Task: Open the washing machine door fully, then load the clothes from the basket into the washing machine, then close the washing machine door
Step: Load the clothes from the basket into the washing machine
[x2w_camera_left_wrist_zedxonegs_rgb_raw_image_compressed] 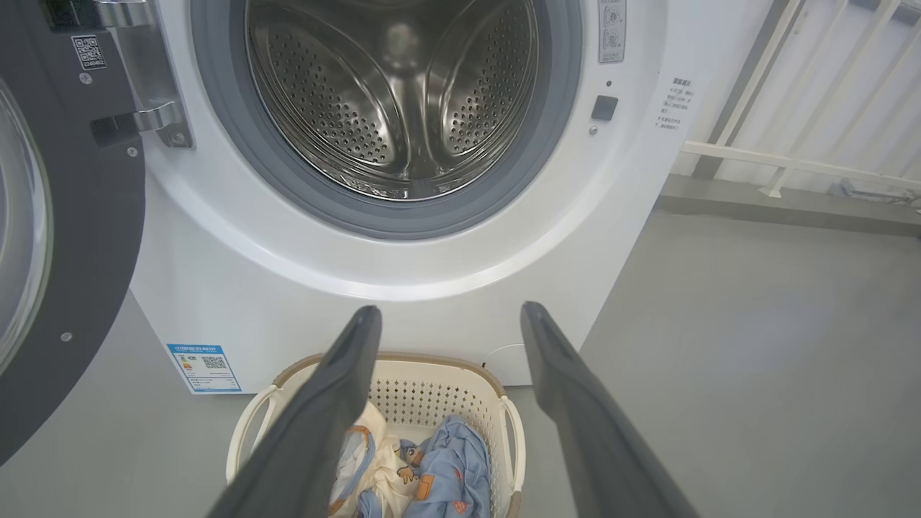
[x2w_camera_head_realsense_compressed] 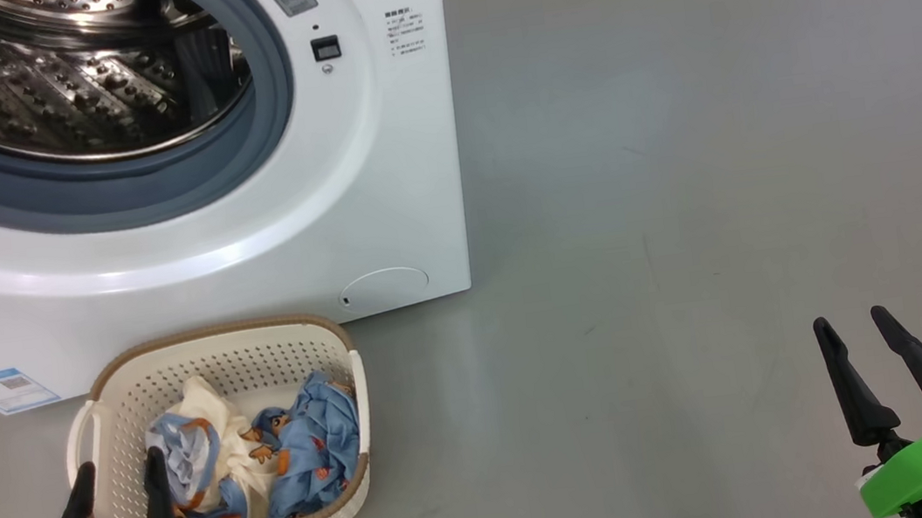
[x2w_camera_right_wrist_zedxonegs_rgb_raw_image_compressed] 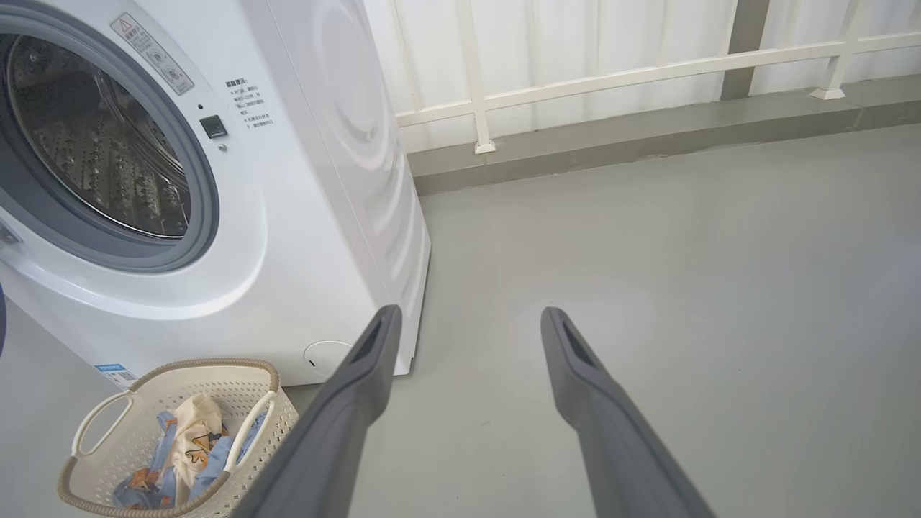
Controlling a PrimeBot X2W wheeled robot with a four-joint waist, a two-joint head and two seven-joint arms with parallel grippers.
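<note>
The white washing machine (x2w_camera_head_realsense_compressed: 380, 172) stands at the upper left of the head view, its steel drum (x2w_camera_left_wrist_zedxonegs_rgb_raw_image_compressed: 396, 101) uncovered. Its black-rimmed door (x2w_camera_left_wrist_zedxonegs_rgb_raw_image_compressed: 65, 237) is swung wide to the left in the left wrist view. The cream basket (x2w_camera_head_realsense_compressed: 219, 363) sits on the floor just before the machine and holds the clothes (x2w_camera_head_realsense_compressed: 308, 449), blue printed and cream pieces. My left gripper (x2w_camera_head_realsense_compressed: 119, 472) hangs open over the basket's near left corner, nothing between its fingers. Far off over bare floor at the lower right, my right gripper (x2w_camera_head_realsense_compressed: 854, 321) is open and empty too.
Grey floor (x2w_camera_head_realsense_compressed: 685, 223) spreads to the right of the machine. A white railing (x2w_camera_right_wrist_zedxonegs_rgb_raw_image_compressed: 575, 83) on a low grey kerb runs along the wall behind. A blue label (x2w_camera_head_realsense_compressed: 7, 391) sits at the machine's lower left corner.
</note>
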